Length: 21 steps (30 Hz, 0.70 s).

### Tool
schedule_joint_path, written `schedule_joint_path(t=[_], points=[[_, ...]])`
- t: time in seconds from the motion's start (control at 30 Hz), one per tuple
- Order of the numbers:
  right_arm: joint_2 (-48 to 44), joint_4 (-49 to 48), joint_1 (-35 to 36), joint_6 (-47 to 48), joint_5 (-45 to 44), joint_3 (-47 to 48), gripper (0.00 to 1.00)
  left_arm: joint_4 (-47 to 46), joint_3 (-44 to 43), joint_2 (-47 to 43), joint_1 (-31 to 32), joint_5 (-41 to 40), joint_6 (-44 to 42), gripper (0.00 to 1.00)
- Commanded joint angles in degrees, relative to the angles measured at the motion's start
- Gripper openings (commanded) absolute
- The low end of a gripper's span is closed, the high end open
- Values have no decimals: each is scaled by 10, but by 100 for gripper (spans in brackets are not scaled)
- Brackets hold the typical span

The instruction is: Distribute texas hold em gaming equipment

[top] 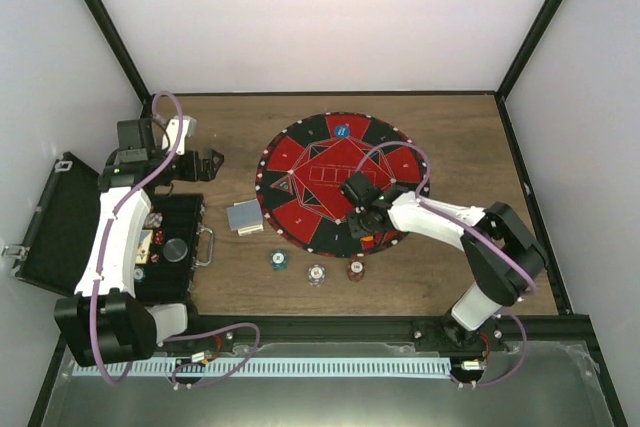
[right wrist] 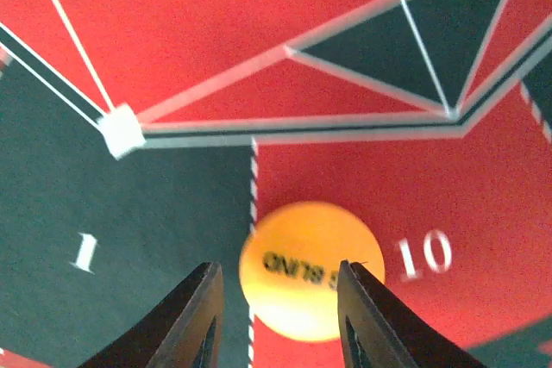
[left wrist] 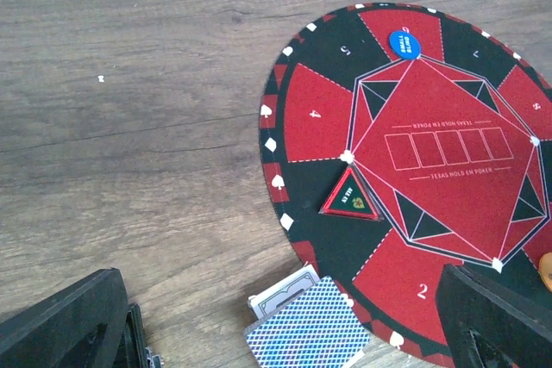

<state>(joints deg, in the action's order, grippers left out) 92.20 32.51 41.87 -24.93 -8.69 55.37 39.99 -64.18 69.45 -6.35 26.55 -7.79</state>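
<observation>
An orange marker disc printed "BLIND" lies on the round red and black poker mat, on the line between sectors 1 and 10. My right gripper is open and straddles it; the right finger overlaps its edge and the left finger stands apart from it. A blue marker disc lies at the mat's far edge and shows in the left wrist view. The grey-blue-backed card deck lies left of the mat. My left gripper is open and empty above the wood, with the deck below it.
Three striped poker chips lie in a row on the wood in front of the mat. An open black case with a tray of items stands at the left. A triangular marker lies on the mat.
</observation>
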Motion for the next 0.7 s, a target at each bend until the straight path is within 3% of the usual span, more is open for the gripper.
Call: schedule_joint_path(t=[0.0, 0.33, 0.67], points=[[-35, 8, 15, -60, 14, -30, 38, 7, -14, -22, -3, 10, -7, 100], [2, 4, 26, -42, 11, -21, 35, 11, -14, -30, -3, 11, -4, 100], [57, 30, 27, -48, -68, -10, 32, 23, -36, -20, -2, 14, -3, 100]])
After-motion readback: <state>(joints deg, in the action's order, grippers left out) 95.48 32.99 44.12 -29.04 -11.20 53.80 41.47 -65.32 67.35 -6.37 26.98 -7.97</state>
